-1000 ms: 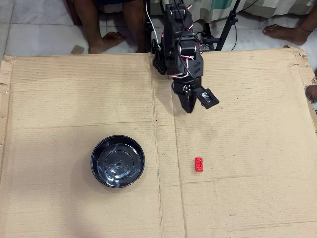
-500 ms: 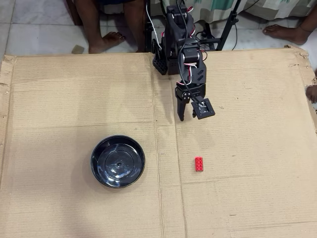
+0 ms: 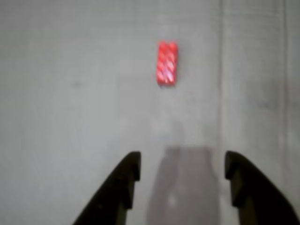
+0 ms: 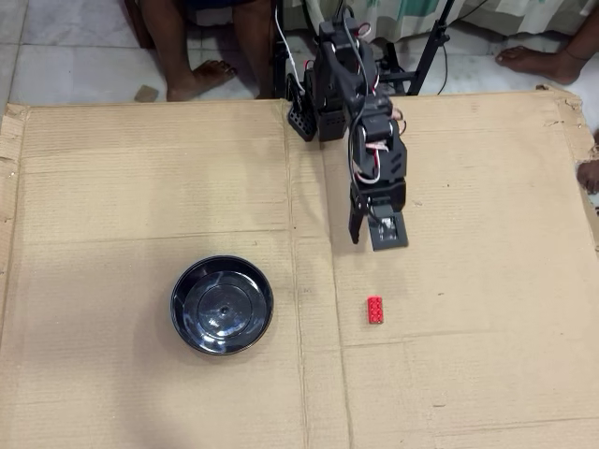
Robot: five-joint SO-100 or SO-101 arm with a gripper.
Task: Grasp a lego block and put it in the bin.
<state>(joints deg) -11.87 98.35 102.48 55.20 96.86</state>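
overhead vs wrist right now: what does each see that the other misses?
Only overhead: the black bowl left of the brick, the arm's body, the cardboard's edges, floor tiles and people's feet beyond it.
Only wrist: a close look between the two open fingers of the pincer, with its shadow on the cardboard.
Both: the red lego brick lying free on the cardboard, ahead of the pincer, not yet grasped.

This looks like a room in someone's home. A flattened brown cardboard sheet [image 4: 140, 187] lies on a table top above a pale tiled floor [image 4: 65, 56], and bare feet [image 4: 201, 77] of people stand at its far edge (another foot [image 4: 547, 61] far right). Patterned green-and-white cloth [image 4: 487, 14], perhaps bedding, hangs beyond.
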